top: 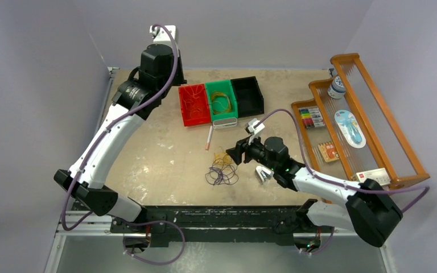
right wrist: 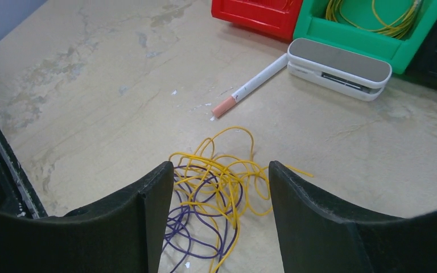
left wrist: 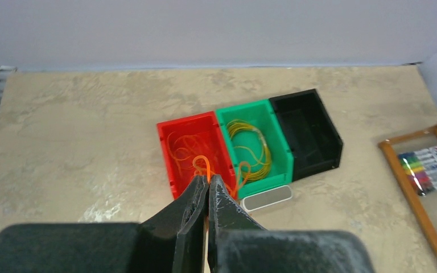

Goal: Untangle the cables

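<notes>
A tangle of yellow cables (top: 223, 158) and purple cables (top: 221, 176) lies on the table in front of the bins. My right gripper (right wrist: 221, 170) hangs just above it, open, its fingers on either side of the yellow strands (right wrist: 213, 165) and holding nothing. Purple loops (right wrist: 189, 236) lie nearer the left finger. My left arm (top: 156, 60) is raised high at the back left. Its gripper (left wrist: 207, 179) is shut on a red-orange cable (left wrist: 203, 165) that hangs loose from its fingers. More orange cable lies in the red bin, and yellow cable (left wrist: 250, 145) lies in the green bin (left wrist: 281, 159).
A black bin (top: 247, 95) stands to the right of the green one. A white-grey bar (top: 224, 122) lies in front of the green bin, with a white pen (top: 209, 137) beside it. A wooden rack (top: 370, 114) of small items lines the right side. A small white object (top: 262, 173) sits under the right arm.
</notes>
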You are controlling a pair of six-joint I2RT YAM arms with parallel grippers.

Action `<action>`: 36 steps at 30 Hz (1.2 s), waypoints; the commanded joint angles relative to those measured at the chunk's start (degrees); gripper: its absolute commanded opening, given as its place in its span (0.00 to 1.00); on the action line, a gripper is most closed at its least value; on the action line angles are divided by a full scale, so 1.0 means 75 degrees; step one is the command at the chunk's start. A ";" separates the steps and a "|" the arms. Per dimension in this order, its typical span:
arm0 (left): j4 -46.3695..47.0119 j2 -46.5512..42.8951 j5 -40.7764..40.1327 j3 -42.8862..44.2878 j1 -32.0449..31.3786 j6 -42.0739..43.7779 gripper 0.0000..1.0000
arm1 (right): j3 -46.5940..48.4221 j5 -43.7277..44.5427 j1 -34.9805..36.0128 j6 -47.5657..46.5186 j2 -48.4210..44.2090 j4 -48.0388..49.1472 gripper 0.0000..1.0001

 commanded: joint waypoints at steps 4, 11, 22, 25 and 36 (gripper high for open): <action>0.0792 0.0127 0.0178 -0.0595 0.0542 -0.0289 0.00 | 0.0499 0.1066 0.0020 0.0003 -0.0838 -0.0772 0.66; 0.0943 0.0705 -0.0363 -0.0755 0.0628 -0.0176 0.00 | 0.0603 0.1478 0.0022 0.0276 -0.0759 -0.0743 0.66; 0.1485 0.1581 -0.0568 -0.0863 0.0909 -0.0455 0.00 | 0.0595 0.1963 0.0027 0.0254 -0.0860 -0.0675 0.66; 0.1699 0.1892 -0.0542 -0.0880 0.1026 -0.0531 0.00 | 0.0630 0.1986 0.0010 0.0174 -0.0831 -0.0699 0.66; 0.2377 0.2791 -0.0503 -0.0802 0.1329 -0.0610 0.00 | 0.0689 0.2046 0.0010 0.0056 -0.0761 -0.0828 0.66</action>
